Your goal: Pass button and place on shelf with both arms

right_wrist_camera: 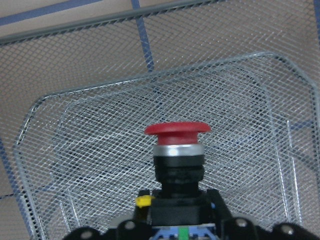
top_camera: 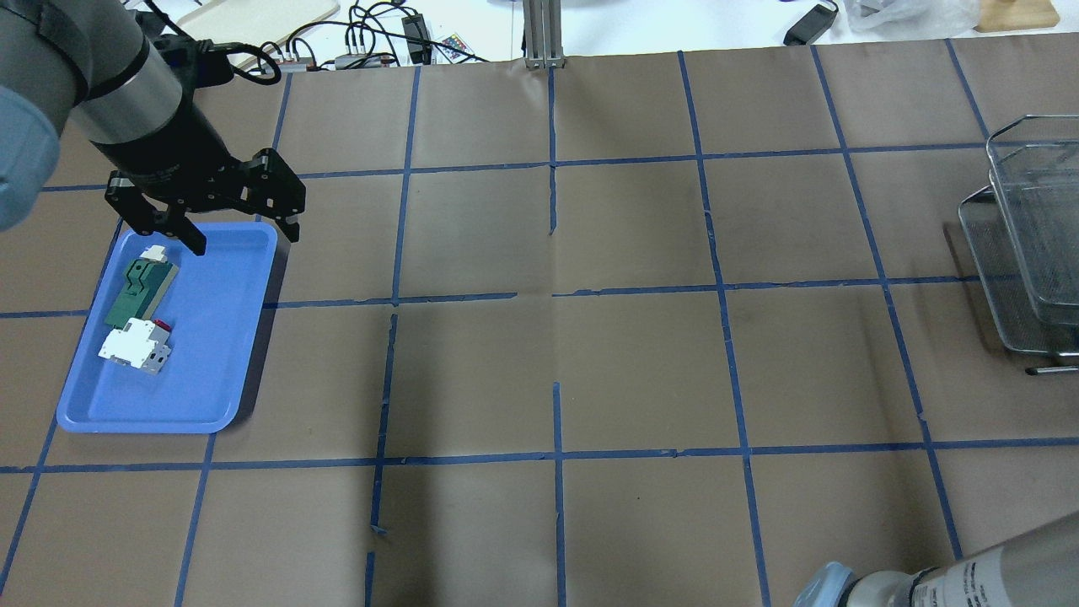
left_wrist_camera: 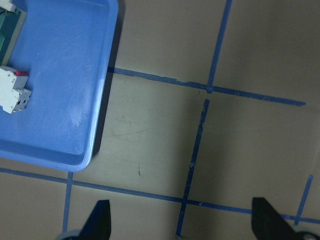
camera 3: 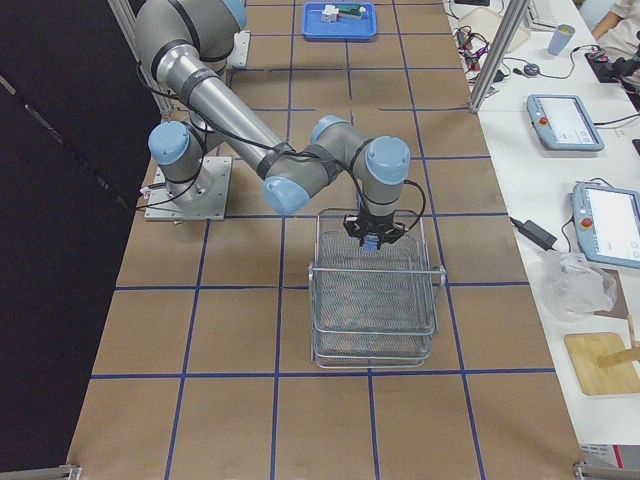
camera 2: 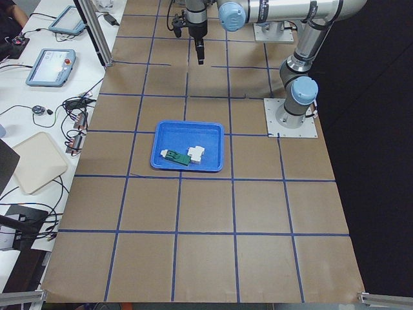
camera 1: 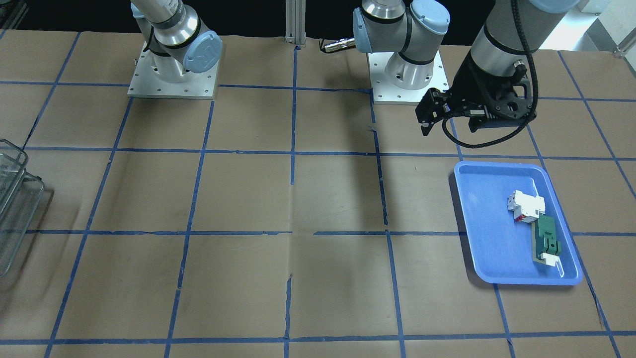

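Observation:
In the right wrist view, my right gripper (right_wrist_camera: 178,226) is shut on the button (right_wrist_camera: 177,145). Its red head points sideways above the wire-mesh shelf (right_wrist_camera: 150,75). In the exterior right view, the right gripper (camera 3: 373,240) hangs over the back part of the shelf's top tier (camera 3: 375,300). The shelf also shows at the right edge of the overhead view (top_camera: 1024,253). My left gripper (top_camera: 244,236) is open and empty, above the table beside the blue tray (top_camera: 211,362). Its fingers frame bare table in the left wrist view (left_wrist_camera: 182,222).
The blue tray (camera 1: 482,214) holds a white-and-red breaker block (top_camera: 131,344) and a green flat part (top_camera: 139,287). Brown paper with a blue tape grid covers the table. Cables, tablets and other gear lie along the table's far side.

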Robot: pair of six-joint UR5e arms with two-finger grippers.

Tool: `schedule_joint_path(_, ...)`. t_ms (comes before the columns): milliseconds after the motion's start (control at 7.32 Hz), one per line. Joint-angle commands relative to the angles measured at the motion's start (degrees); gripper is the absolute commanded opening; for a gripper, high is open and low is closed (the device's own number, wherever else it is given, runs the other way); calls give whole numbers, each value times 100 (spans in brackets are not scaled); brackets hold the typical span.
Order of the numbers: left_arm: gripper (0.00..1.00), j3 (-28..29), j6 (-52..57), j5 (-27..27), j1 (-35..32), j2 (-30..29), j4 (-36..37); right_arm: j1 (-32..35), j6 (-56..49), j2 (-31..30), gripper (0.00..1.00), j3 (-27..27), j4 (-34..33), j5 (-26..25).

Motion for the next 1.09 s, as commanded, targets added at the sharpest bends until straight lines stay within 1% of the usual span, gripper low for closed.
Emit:
schedule_joint_path(0, 100, -24, 198, -131, -51, 82, -147, 17, 385, -26, 80, 23, 22, -43)
schedule_joint_path(273, 100, -15, 189, -113, -59, 91, -191, 105, 730, -184, 88, 15, 67, -26)
schedule_joint_path(410, 100, -15, 154, -130, -60, 108, -218, 236, 774, -446, 89, 15, 145, -26)
schedule_joint_path(547, 100, -32, 119, -113, -68, 126, -235, 507, 1602, -753, 89, 23, 581, -17)
schedule_joint_path(683, 100, -24, 119, -113, -60, 143, -279, 1101, 2602, -965, 91, 23, 846, -17)
schedule_joint_path(820, 100, 2, 119, -113, -68, 143, -279, 1907, 3786, -1106, 92, 23, 927, -34)
schedule_joint_path(957, 100, -23, 127, -96, -68, 126, -271, 2655, 4895, -1212, 96, 15, 945, -43)
